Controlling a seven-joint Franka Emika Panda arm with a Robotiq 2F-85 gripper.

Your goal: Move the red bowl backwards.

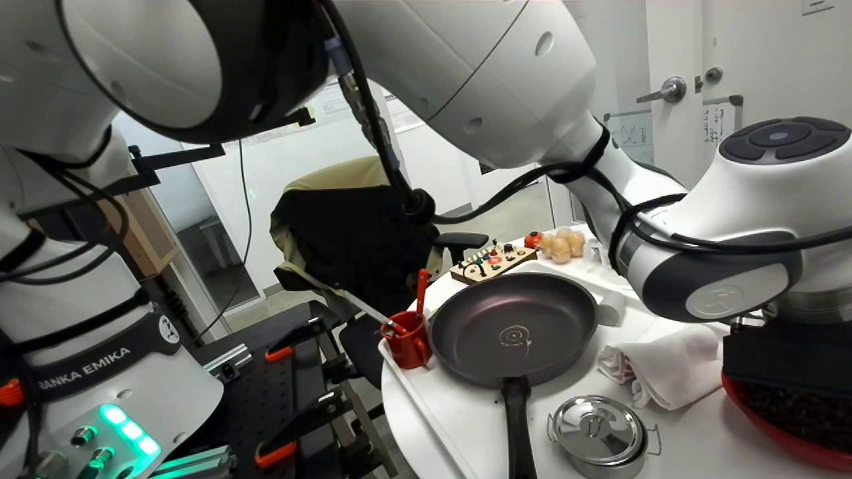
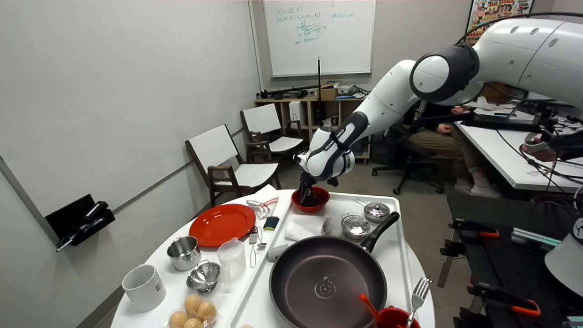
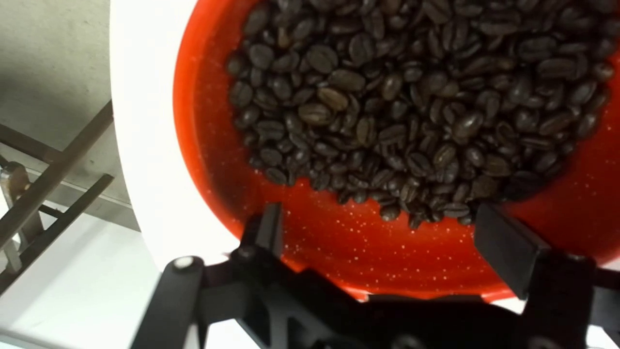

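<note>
Red bowl [image 2: 310,210], coffee beans [image 3: 411,111] inside, sits at the far end of the worktop [image 2: 176,287] in an exterior view, red plate [image 2: 222,224] to its left, lidded pots [image 2: 355,226] to its right. The fingers [image 3: 508,252] stand wide apart, above or inside it, unclear which.

Your arm [image 1: 479,73] wore smooth white shells and dark joint bands, with black cables [image 1: 419,205] strapped along it. Its base [image 1: 143,386] bore a dark strip [image 1: 100,362] lettered "EMIKA" and 3 glowing green lights [image 1: 131,429]. Your gripper [image 3: 387,237] had black linkages and flat, dark grey finger pads [image 3: 503,247].
</note>
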